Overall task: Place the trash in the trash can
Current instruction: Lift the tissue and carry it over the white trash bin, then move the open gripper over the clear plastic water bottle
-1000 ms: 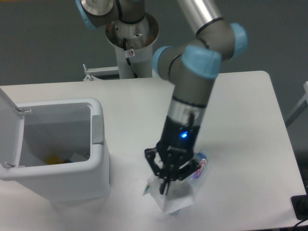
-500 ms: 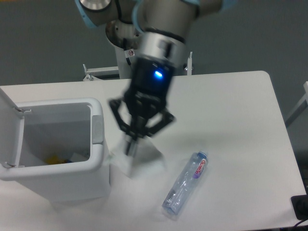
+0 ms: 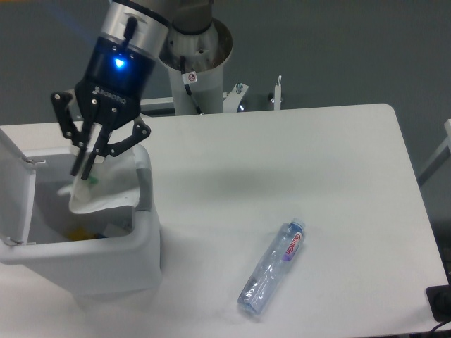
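Note:
My gripper (image 3: 84,171) hangs over the open trash can (image 3: 143,243) at the left, shut on the top of a crumpled white paper bag (image 3: 107,187). The bag dangles inside the can's mouth, close to its right wall. A clear crushed plastic bottle (image 3: 272,277) with a pink-lettered label lies on the white table at the lower right, well away from the gripper. The can's lid (image 3: 14,184) stands open on the left side.
Something yellow and other scraps (image 3: 90,232) lie at the bottom of the can. The arm's base column (image 3: 196,74) stands behind the table's far edge. A black object (image 3: 440,301) sits at the lower right corner.
The gripper has lifted the white bag off the table beside the bottle and carried it left and up to over the can. The bottle stays where it lay.

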Controlling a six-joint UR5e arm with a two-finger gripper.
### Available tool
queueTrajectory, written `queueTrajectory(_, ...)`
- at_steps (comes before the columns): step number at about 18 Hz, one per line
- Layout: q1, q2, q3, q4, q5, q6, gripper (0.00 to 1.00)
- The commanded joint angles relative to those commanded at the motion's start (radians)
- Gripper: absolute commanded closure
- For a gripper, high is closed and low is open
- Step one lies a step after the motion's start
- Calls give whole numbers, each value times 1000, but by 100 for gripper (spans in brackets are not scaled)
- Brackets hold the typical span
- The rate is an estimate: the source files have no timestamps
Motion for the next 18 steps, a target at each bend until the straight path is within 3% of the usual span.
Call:
queueTrajectory(5,8,-5,44,-6,46,2,1)
queueTrajectory(7,73,-11,69,-12,54,-5,0)
queueTrajectory(10,205,-86,95,-35,51,2,0)
queueTrajectory(12,305,-168,135,-35,64,27,0)
queueTrajectory(15,362,-231,169,-34,164,115,0)
queueTrajectory(18,364,-317,196,-38,271,218,0)
